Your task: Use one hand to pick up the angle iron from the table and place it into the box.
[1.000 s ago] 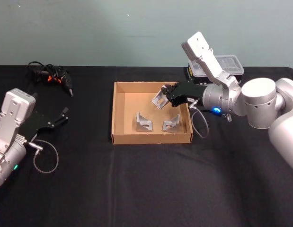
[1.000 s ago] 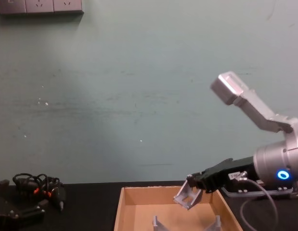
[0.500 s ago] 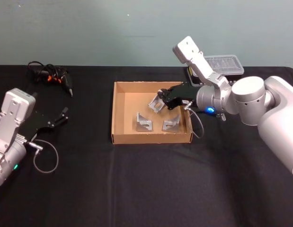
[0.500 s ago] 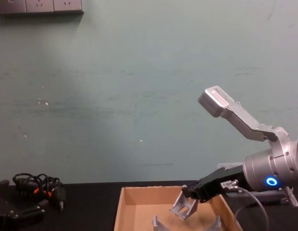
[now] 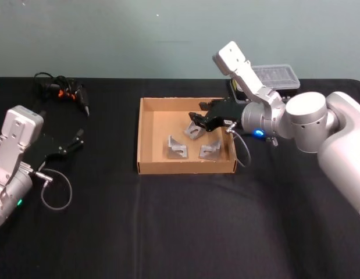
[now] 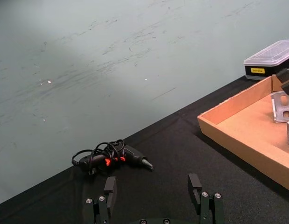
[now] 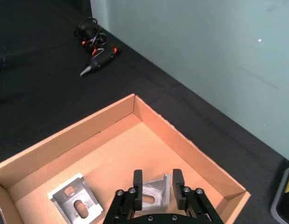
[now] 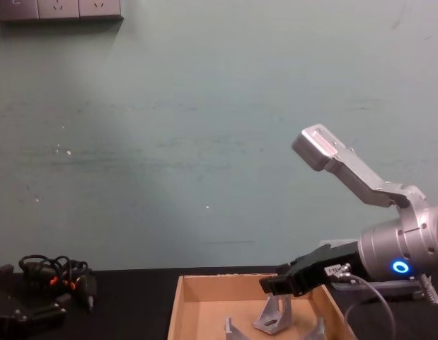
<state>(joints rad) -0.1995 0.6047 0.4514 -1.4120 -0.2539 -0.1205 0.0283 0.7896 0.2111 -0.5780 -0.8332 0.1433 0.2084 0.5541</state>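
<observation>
We have right gripper [image 5: 198, 120] spread over angle iron [image 5: 195, 129], far right in box [image 5: 146, 142]. Risk: finger snags iron on retreat. Left gripper [image 6: 154, 197] spread, parked left.

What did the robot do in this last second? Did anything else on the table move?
The black right gripper lowered the grey metal angle iron from above the tan cardboard box down onto its floor. Its fingers now stand apart around the bracket, so it seems to have just let go. The two angle irons already in the box, the left gripper and the black corded tool stayed put.
</observation>
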